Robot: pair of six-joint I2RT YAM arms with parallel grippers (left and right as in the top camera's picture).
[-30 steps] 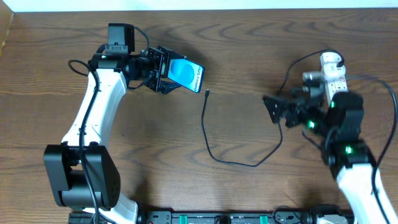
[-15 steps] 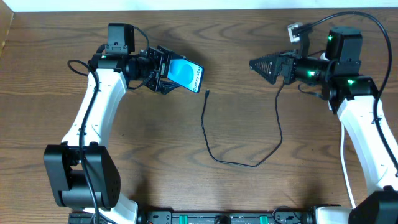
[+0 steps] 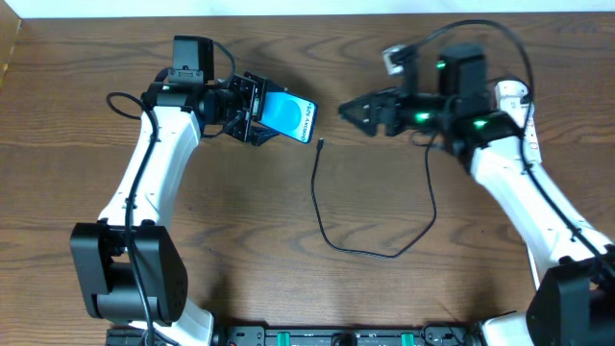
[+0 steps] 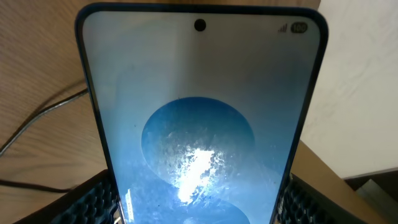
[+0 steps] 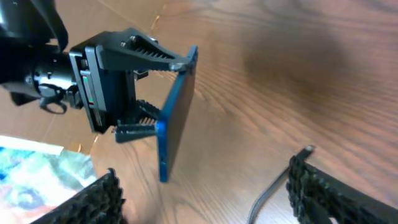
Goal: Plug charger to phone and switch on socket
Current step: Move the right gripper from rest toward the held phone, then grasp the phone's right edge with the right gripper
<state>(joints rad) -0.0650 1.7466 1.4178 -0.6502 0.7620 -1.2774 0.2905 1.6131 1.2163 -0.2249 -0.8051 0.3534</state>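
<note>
Right gripper (image 3: 348, 110) swung left toward phone (image 3: 290, 115), jaws apart, empty. Phone clamped by left gripper (image 3: 259, 111), lifted so charger (image 3: 315, 192) tip can be inserted.

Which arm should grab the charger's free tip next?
Left. The left fingers are clamped on the phone; the right fingers are open, empty and reach to take the phone.

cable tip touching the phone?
Apart. The right wrist view shows a clear stretch of bare table between the cable tip and the upright phone. The overhead view shows a gap too.
</note>
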